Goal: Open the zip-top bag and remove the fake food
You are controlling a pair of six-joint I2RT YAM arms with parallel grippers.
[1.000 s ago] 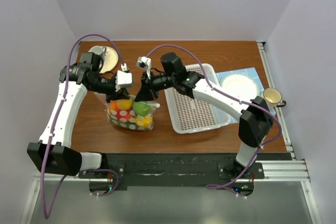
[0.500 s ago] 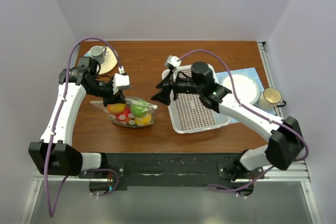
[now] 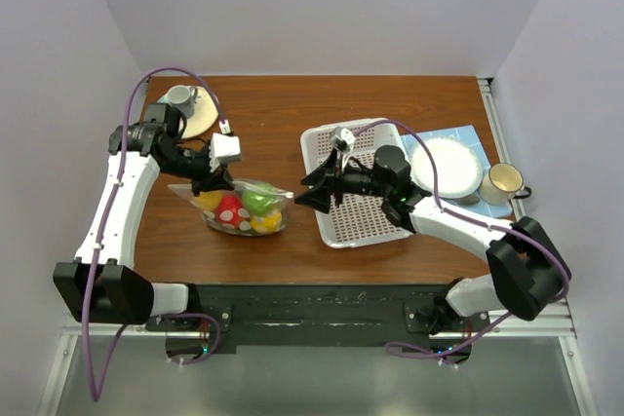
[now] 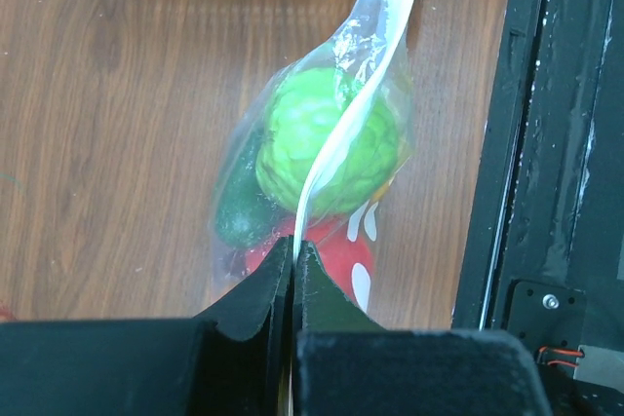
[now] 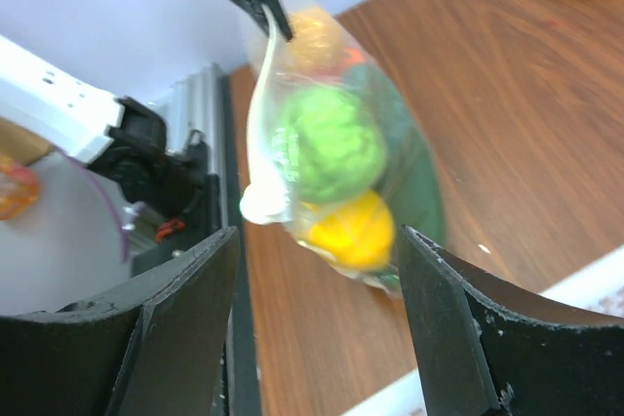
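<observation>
The clear dotted zip-top bag (image 3: 241,209) lies on the wooden table at left of centre, with fake food inside: a green round one (image 4: 330,141), a red one (image 4: 336,257), a dark green cucumber (image 4: 238,211) and a yellow one (image 5: 353,232). My left gripper (image 3: 216,182) is shut on the bag's white top strip near its middle; the strip (image 4: 336,138) runs out from between the closed fingers. My right gripper (image 3: 310,190) is open and empty, to the right of the bag over the basket's left edge, facing the bag (image 5: 336,158).
A white perforated basket (image 3: 363,184) stands right of the bag. A white plate (image 3: 447,165) on a blue mat and a cup (image 3: 503,181) sit at far right. A cup on a saucer (image 3: 185,104) is at back left. The black front rail (image 4: 556,143) runs beside the bag.
My right gripper let go of the bag and drew back to the right over the basket, jaws open. The bag sank flatter onto the table. The left gripper kept its hold.
</observation>
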